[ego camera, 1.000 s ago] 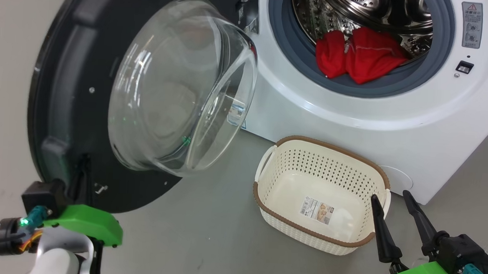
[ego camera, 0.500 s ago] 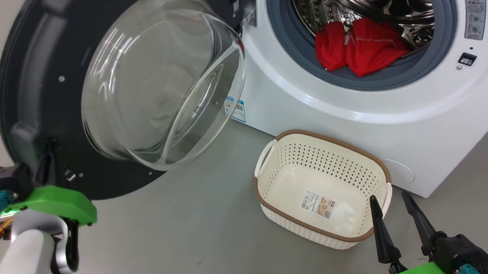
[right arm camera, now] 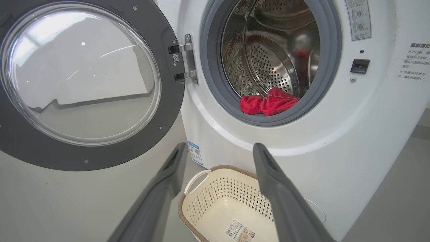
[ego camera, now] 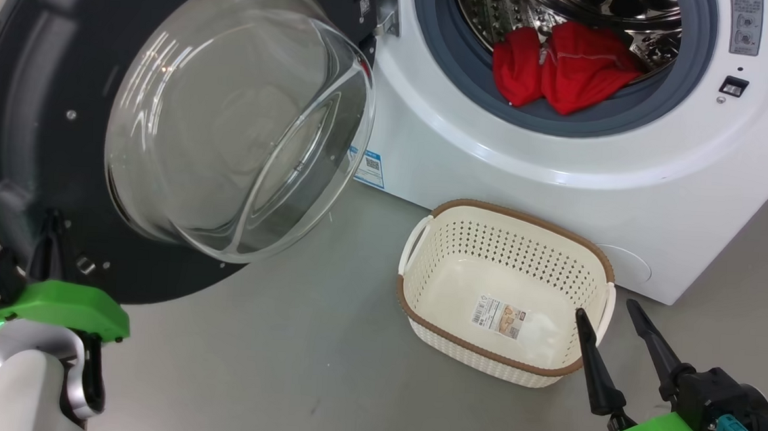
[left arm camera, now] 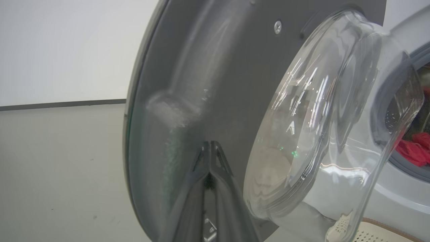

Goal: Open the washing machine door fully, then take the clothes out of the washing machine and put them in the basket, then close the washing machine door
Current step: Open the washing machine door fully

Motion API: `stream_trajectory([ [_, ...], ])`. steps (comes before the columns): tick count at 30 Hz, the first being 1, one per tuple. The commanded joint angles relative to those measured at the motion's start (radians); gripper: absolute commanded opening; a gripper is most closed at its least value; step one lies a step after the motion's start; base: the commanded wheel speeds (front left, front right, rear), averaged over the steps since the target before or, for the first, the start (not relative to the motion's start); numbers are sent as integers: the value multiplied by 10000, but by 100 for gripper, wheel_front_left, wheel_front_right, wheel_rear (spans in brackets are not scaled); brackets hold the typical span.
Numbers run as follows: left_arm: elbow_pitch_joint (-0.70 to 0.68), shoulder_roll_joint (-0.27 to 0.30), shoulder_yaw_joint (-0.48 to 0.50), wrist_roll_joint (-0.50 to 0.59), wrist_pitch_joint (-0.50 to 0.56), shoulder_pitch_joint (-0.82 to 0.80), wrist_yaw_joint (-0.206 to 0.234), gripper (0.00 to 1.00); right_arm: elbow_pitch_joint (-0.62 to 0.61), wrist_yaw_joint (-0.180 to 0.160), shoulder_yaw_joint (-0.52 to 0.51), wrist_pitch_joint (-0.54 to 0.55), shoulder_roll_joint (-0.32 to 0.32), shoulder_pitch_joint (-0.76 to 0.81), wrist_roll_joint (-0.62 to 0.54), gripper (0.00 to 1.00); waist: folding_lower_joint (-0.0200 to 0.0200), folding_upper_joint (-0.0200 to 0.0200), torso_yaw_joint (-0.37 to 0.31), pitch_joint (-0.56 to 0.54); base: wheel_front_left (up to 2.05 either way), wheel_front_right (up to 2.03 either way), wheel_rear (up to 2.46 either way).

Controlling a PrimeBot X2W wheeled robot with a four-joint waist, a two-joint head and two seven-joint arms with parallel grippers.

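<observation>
**Head view: door swung wide, clothes at the drum's front edge, basket empty**

Left gripper (left arm camera: 210,148): fingers shut tight with nothing between them. The tips press on the dark inner face of the door (ego camera: 27,124), low down near the edge farthest from the hinge (right arm camera: 183,60).

Right gripper (ego camera: 606,307): fingers spread wide and empty, hovering just beside the right end of the basket (ego camera: 487,247). The basket stands on the floor (ego camera: 284,355) close to the front of the washing machine (ego camera: 492,155), below the opening. It holds nothing but its label.

Clothes (ego camera: 563,64): a red bunch at the bottom front edge of the drum (right arm camera: 268,57), spilling onto the rubber ring (ego camera: 653,98).

Handling, my read:
- Door: stiff and probably fairly heavy, swinging on one hinge. Its face is glossy, so closed tips could skid. Push on the dark rim far from the hinge for leverage, and keep off the glass bowl (ego camera: 231,115), which is smooth, curved and breakable.
- Clothes: soft, light and limp. They will sag and drape, and may drag on the ring or lift as one clump. Pinch a raised fold at the top of the bunch, deep enough to catch several layers. Lift clear of the ring before pulling out.
- Basket: light plastic, so a bump would likely slide it. Drop from above and don't touch the rim.
</observation>
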Motion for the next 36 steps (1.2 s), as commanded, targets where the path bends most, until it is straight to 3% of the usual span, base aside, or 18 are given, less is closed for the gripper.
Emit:
stream_trajectory([
  [1,-49,580,523,74,-76,-473,23,0,-316,63,248,11,-66,-319,-96,100,0,-1,-10,8,0,0,0],
  [36,1296,580,1649,999,-79,-1119,-447,0,-666,63,317,346,-66,-359,-299,100,0,-1,-334,226,0,0,0],
])
